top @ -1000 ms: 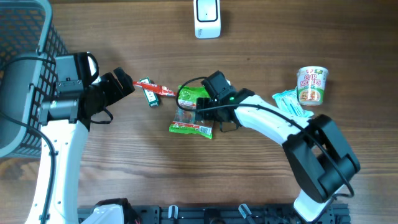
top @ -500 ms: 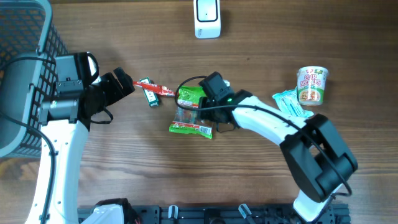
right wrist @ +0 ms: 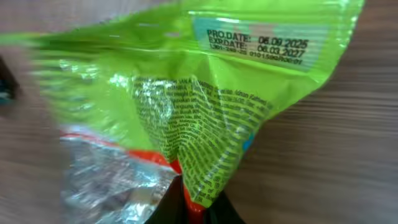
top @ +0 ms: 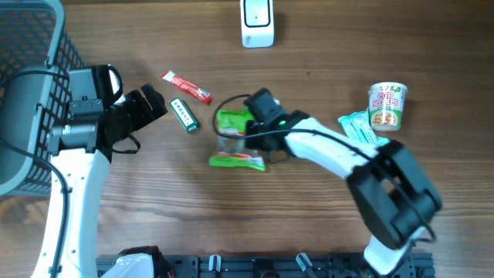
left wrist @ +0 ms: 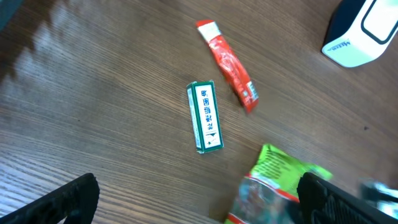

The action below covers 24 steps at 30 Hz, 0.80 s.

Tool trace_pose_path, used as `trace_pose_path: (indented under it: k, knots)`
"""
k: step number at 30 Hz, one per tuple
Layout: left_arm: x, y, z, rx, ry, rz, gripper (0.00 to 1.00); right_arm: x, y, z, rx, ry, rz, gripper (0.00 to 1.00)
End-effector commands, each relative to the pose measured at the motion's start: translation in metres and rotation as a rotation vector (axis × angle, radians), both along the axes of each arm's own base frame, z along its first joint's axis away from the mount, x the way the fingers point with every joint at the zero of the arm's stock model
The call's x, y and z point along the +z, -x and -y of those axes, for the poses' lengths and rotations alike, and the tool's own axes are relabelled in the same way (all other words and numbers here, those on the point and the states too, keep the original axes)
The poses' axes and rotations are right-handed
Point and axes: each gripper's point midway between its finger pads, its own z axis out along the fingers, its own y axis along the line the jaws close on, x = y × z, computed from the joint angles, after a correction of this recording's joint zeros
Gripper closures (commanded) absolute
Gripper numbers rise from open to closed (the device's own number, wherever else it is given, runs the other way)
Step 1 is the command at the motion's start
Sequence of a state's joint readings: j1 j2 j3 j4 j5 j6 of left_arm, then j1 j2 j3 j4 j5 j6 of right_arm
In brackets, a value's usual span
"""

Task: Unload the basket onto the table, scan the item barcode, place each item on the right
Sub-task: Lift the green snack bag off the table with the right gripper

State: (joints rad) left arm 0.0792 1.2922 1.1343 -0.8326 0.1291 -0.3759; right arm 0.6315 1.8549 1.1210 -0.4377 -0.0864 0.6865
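The item is a green snack bag (top: 231, 121) with a clear, red-edged lower part, lying mid-table. My right gripper (top: 247, 136) is shut on the bag's crumpled edge. In the right wrist view the bag (right wrist: 205, 93) fills the frame, printed back and date stamp facing the camera, pinched at my right gripper (right wrist: 198, 208). No barcode shows. The white scanner (top: 257, 22) stands at the table's far edge. My left gripper (top: 157, 108) stays open to the left of the bag; its wrist view shows the bag (left wrist: 273, 180) and scanner (left wrist: 364, 31).
A red sachet (top: 186, 86) and a small green box (top: 184, 114) lie between my left gripper and the bag. A cup of noodles (top: 387, 105) and a teal packet (top: 360, 127) sit at the right. A dark mesh basket (top: 31, 69) fills the left edge.
My right gripper has shut on the green bag and bunched it up. The red sachet has slid up and left, away from the bag. The left arm has not moved.
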Motion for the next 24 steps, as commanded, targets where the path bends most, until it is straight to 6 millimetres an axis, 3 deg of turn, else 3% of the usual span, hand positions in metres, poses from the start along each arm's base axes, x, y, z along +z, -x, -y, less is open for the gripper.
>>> trace_pose_path:
  k: [1,4,9,14,24]
  knots:
    - [-0.001,0.0,0.003,-0.015,0.002,-0.002,0.0,0.089,-0.017,0.019,-0.032,-0.109,0.162,0.96]
    - [-0.001,0.0,0.003,-0.015,0.002,-0.002,0.0,0.126,-0.005,0.028,-0.031,-0.17,0.183,0.96]
    - [-0.001,0.0,0.003,-0.015,0.002,-0.002,0.0,0.161,0.011,0.051,-0.058,-0.192,0.215,0.96]
    - [-0.001,0.0,0.003,-0.015,0.002,-0.002,0.0,0.209,0.027,0.047,-0.01,-0.36,0.263,0.96]
    - [-0.001,0.0,0.003,-0.015,0.002,-0.002,0.0,0.259,0.048,0.058,-0.093,-0.623,0.203,0.96]
